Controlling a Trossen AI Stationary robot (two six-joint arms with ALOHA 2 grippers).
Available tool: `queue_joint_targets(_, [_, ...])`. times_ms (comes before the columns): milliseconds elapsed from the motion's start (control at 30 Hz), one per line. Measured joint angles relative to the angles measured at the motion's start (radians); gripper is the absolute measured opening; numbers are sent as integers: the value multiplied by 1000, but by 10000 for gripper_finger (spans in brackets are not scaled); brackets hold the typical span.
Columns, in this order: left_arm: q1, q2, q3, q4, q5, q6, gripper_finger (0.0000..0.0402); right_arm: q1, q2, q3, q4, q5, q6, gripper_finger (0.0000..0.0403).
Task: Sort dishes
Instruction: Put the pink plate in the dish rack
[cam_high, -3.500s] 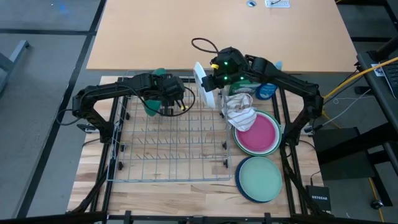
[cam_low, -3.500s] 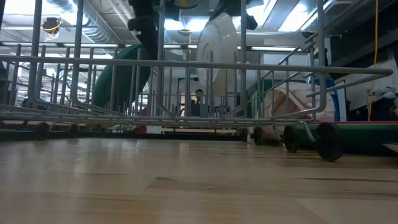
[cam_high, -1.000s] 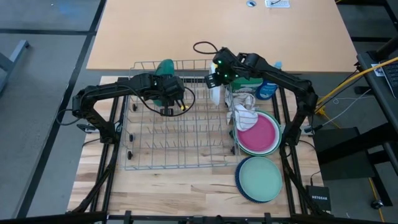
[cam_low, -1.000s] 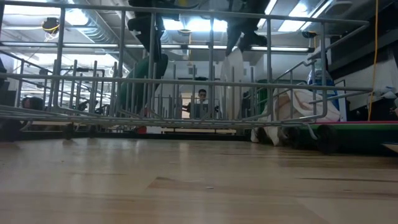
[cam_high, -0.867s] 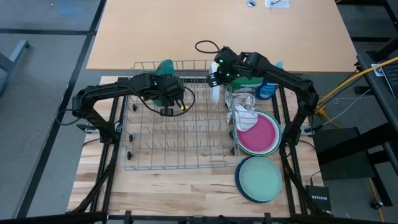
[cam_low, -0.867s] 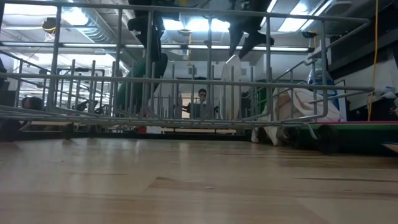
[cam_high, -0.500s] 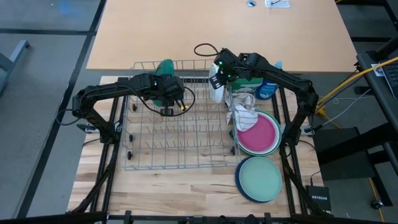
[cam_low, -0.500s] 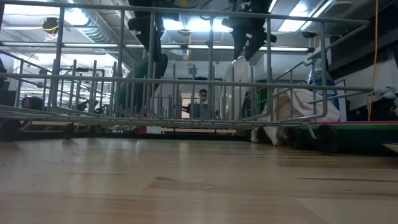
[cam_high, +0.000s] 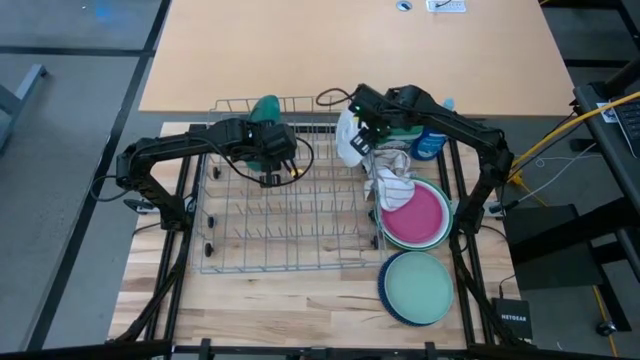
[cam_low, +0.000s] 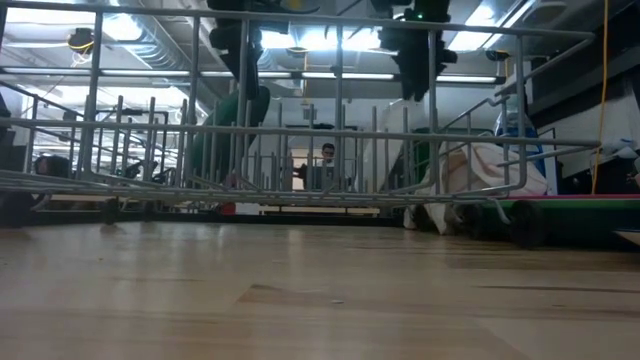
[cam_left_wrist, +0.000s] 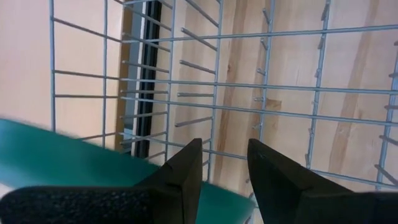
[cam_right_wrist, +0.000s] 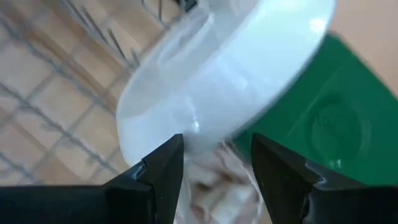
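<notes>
A wire dish rack (cam_high: 280, 200) stands mid-table. A dark green plate (cam_high: 265, 105) stands on edge in the rack's far left rows (cam_low: 225, 130). My left gripper (cam_high: 268, 150) hangs just over that plate's upper rim (cam_left_wrist: 62, 162). It is open, with rack wires showing between its fingertips (cam_left_wrist: 224, 152). A white plate (cam_high: 348, 137) leans tilted in the rack's far right corner (cam_right_wrist: 217, 81). My right gripper (cam_high: 369, 130) is open just right of the white plate (cam_right_wrist: 214, 146) and holds nothing. My left gripper slants down from the near side over the dark green plate's upper rim (cam_left_wrist: 143, 177). Its own fingers hide whether they touch the rim. The plate stands on edge between the rack's wires.
A beige-and-white cloth (cam_high: 390, 175) lies right of the rack. A pink plate (cam_high: 415, 215) tops a stack beside it. A pale green plate on a navy one (cam_high: 420, 288) lies near the front right. A green tub (cam_right_wrist: 336, 112) sits right of the white plate.
My right gripper has opened and let go of the white plate. It has rolled and drawn off a little toward the table's right edge. The white plate stood edge-on. It has tipped over and now leans in the rack, showing more of its face.
</notes>
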Motion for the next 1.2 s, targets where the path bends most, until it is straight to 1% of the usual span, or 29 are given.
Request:
queue_joint_targets(133, [-20, 0, 0, 3, 0, 0, 117, 2, 0, 1, -52, -2, -2, 189])
queue_joint_targets(267, [-46, 0, 0, 4, 0, -4, 117, 1, 0, 1, -47, 2, -30, 189])
queue_joint_targets(467, [-95, 0, 0, 1, 0, -52, 117, 1, -9, 1, -62, 0, -59, 189])
queue_joint_targets(600, [-140, 0, 0, -15, 10, -94, 117, 2, -56, 1, -94, -63, -60, 189])
queue_joint_targets(700, [-175, 0, 0, -63, 60, -162, 117, 27, -93, 1, -125, -106, -48, 189])
queue_joint_targets(800, [-210, 0, 0, -97, 110, -240, 117, 88, -132, 1, -176, -128, -48, 189])
queue_joint_targets(867, [-235, 0, 0, -105, 114, -277, 117, 145, -150, 1, -205, -143, -48, 189])
queue_joint_targets(967, [-270, 0, 0, -97, 115, -311, 117, 250, -172, 1, -193, -164, -51, 189])
queue_joint_targets(1100, [-309, 0, 0, -60, 116, -343, 117, 405, -178, 1, -197, -162, -49, 189])
queue_joint_targets(1200, [-336, 0, 0, -7, 116, -342, 117, 509, -173, 0, -196, -132, -20, 189])
